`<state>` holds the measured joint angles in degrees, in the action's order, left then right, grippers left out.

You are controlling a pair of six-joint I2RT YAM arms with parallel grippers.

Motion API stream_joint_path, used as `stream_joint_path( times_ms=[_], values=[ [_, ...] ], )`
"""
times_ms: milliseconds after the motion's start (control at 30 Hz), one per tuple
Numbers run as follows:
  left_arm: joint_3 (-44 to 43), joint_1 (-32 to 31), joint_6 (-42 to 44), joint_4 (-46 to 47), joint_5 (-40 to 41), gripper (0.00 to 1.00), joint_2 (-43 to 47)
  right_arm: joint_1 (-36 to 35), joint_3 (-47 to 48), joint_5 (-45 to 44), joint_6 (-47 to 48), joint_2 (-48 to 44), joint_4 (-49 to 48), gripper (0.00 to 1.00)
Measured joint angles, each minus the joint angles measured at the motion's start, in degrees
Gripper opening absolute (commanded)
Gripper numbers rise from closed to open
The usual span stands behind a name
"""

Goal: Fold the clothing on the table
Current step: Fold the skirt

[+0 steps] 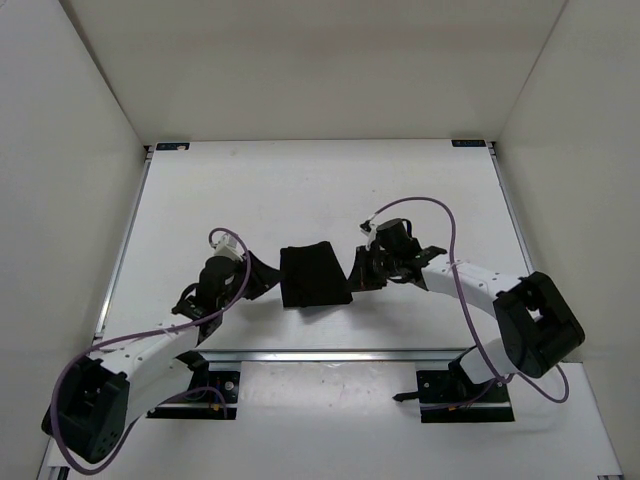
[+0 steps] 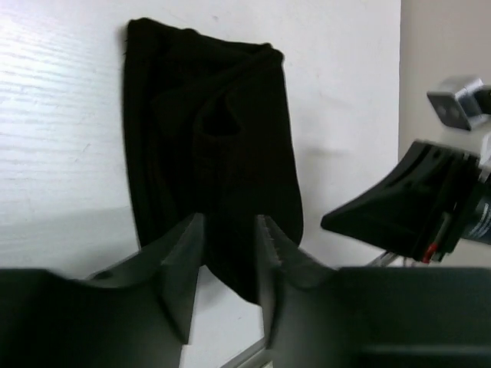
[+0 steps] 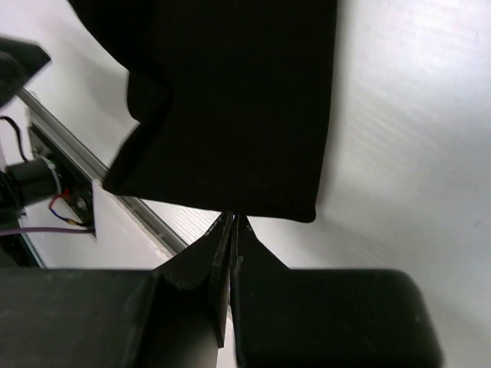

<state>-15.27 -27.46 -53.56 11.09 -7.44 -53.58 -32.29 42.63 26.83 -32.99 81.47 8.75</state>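
The clothing [image 1: 313,277] lies in a compact, roughly rectangular black bundle near the middle of the table [image 1: 300,180], toward its near edge, with one arm on each side of it. It looks folded over on itself, so in my judgement the folding is at a late stage, perhaps the last tidy-up.

The left pincer [image 2: 229,253] sits at the bundle's left edge with its jaws parted. Cloth shows through the gap between them, but the jaws do not squeeze it. The right pincer [image 3: 231,224] is closed, its tips pressed together right at the bundle's right edge. I cannot tell whether a thread of fabric is caught there.

If another fold is wanted, the left pincer needs to close on the edge beneath it and carry it across toward the right. Otherwise both arms need only back away without dragging the loose layers, which look soft and liable to slide open.
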Motion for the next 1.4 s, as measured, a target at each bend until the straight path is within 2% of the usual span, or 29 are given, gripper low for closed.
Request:
stream_joint_path(
  times_ms=[67,167,267,333,500,700,967,1067,1167,1400],
  values=[
    [0.09,0.42,0.31,0.26,0.37,0.59,-1.46,-0.44,-0.42,0.02,0.31,0.59,0.35,0.00],
    [0.15,0.74,0.52,1.36,0.83,0.67,-3.72,-0.46,-0.37,0.09,1.09,0.61,-1.09,0.01],
    [0.15,0.59,0.76,2.49,0.96,0.70,-6.21,-0.66,0.11,0.13,1.95,1.14,-1.53,0.03],
    [0.07,0.57,0.83,3.74,0.72,0.70,-8.94,-0.66,0.92,0.17,2.56,2.05,-1.62,0.08],
    [-0.46,0.59,0.61,6.16,-0.79,0.67,-15.50,-0.83,2.47,0.66,3.26,4.00,-2.78,0.09],
    [-3.56,0.52,0.87,7.54,-1.64,0.66,-17.00,-2.21,2.49,1.09,3.28,5.16,-3.65,0.15],
    [-5.25,1.22,1.11,8.90,-2.67,0.61,-18.69,-3.89,3.02,2.25,3.04,9.18,-5.66,0.11],
    [-5.38,0.83,1.07,9.88,-3.04,0.55,-20.96,-4.50,3.78,2.43,3.04,10.88,-5.84,0.11],
    [-5.75,0.52,0.90,10.40,-3.67,0.36,-23.52,-4.90,4.00,2.69,2.93,11.41,-6.51,0.10],
    [-9.01,0.72,0.46,11.19,-5.49,0.07,-28.44,-6.01,4.85,3.10,2.58,11.45,-7.21,0.14]
  ],
)
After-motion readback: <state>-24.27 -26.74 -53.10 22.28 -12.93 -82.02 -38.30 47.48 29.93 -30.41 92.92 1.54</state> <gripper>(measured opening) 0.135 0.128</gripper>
